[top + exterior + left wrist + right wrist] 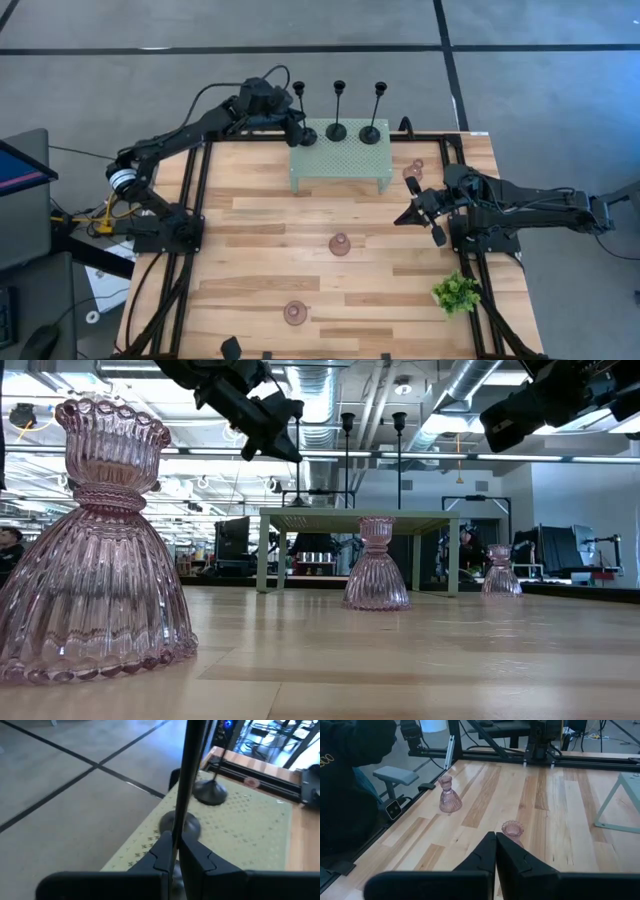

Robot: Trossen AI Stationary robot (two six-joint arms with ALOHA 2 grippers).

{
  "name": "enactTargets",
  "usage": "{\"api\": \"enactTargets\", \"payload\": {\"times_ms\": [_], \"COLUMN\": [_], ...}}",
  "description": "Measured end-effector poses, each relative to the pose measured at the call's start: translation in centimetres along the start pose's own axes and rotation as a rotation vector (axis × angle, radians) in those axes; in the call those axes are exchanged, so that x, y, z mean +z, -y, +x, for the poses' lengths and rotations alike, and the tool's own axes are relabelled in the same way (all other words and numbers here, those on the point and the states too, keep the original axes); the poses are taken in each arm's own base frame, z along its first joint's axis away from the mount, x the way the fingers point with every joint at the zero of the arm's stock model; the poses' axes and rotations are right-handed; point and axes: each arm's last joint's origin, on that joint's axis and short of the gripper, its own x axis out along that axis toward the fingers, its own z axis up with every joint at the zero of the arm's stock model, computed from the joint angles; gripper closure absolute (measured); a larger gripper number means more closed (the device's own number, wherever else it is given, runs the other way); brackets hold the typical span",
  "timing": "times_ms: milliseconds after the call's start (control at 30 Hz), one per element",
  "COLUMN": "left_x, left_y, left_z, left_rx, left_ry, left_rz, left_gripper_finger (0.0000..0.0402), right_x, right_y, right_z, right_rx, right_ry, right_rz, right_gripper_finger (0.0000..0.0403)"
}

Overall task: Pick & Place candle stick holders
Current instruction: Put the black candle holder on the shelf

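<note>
Stem of the leftmost black holder point(187, 785) sits pinched between my left gripper's point(175, 851) closed fingers, base on the green shelf point(340, 160) at upper centre. I release only once it's upright. Right gripper point(496, 851) waits closed, empty.

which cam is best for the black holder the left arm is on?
Left wrist view: the black holder's stem runs up between the left gripper's fingers, which are closed on it over the green shelf. The high view shows it small at the shelf's corner; the low view shows its stem and the cup on top. Right wrist view misses it.
</note>
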Motion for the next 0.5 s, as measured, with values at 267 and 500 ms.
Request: {"api": "enactTargets", "payload": {"times_ms": [267, 500], "left_x": [0.1, -0.7], "left_y": [-0.5, -0.6], "left_z": [-0.1, 1.4], "left_rx": [0.020, 0.013], "left_ry": [0.011, -0.018], "left_rz": [-0.002, -0.005], "left_gripper_finger": [0.0384, 0.0385], "right_x": [0.0, 0.0], "right_y": [0.0, 0.1], "right_z": [0.0, 0.0], "right_rx": [-0.008, -0.026], "right_ry": [0.000, -0.002], "right_rz": [-0.001, 0.000], "right_gripper_finger": [0.0403, 0.0403]}}
